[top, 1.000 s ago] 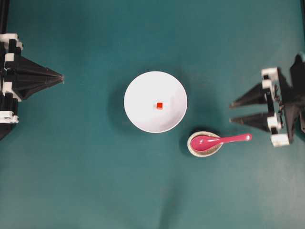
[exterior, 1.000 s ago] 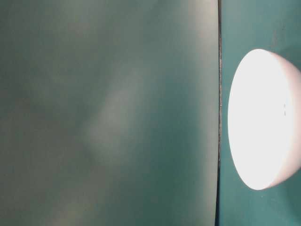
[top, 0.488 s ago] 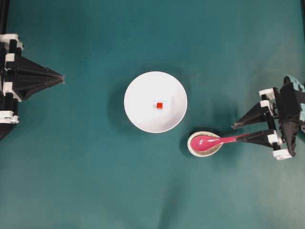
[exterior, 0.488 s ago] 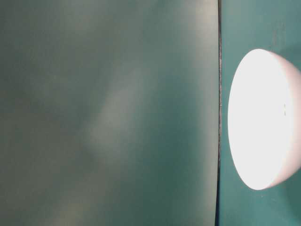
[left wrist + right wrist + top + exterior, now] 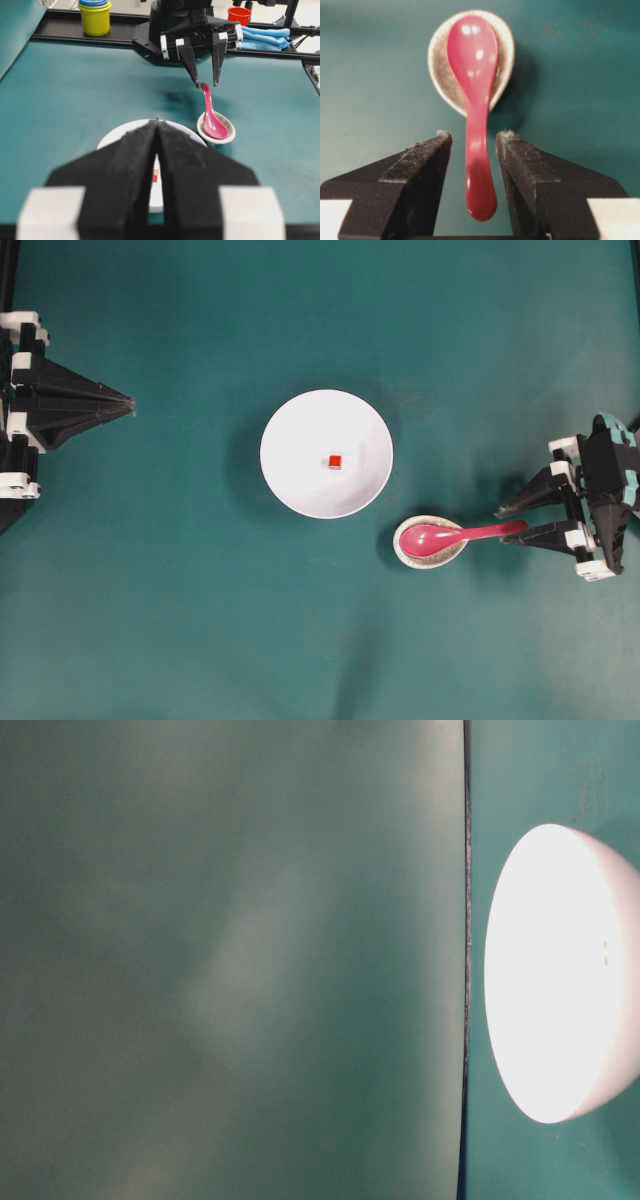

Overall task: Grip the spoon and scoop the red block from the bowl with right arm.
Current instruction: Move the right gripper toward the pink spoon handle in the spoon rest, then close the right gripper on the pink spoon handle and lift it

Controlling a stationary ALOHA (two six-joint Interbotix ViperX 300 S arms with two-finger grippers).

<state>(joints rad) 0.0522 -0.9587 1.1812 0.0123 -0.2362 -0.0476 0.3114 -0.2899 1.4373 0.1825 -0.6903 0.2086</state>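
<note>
On table (image 5: 150, 620): one bowl (image 5: 300, 475), one red block (image 5: 335, 461), one spoon (image 5: 450, 535); right gripper (image 5: 512, 520) wide astride handle.

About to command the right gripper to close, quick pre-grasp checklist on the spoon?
1. Right gripper open: ok.
2. Spoon handle between the fingers: ok, a gap shows on both sides.
3. Spoon scoop seated in the small speckled dish: ok.
4. Gripper height against the handle: cannot tell.
5. Red block in the bowl: ok, near the centre.
6. Left gripper shut and well off the bowl: ok.
</note>
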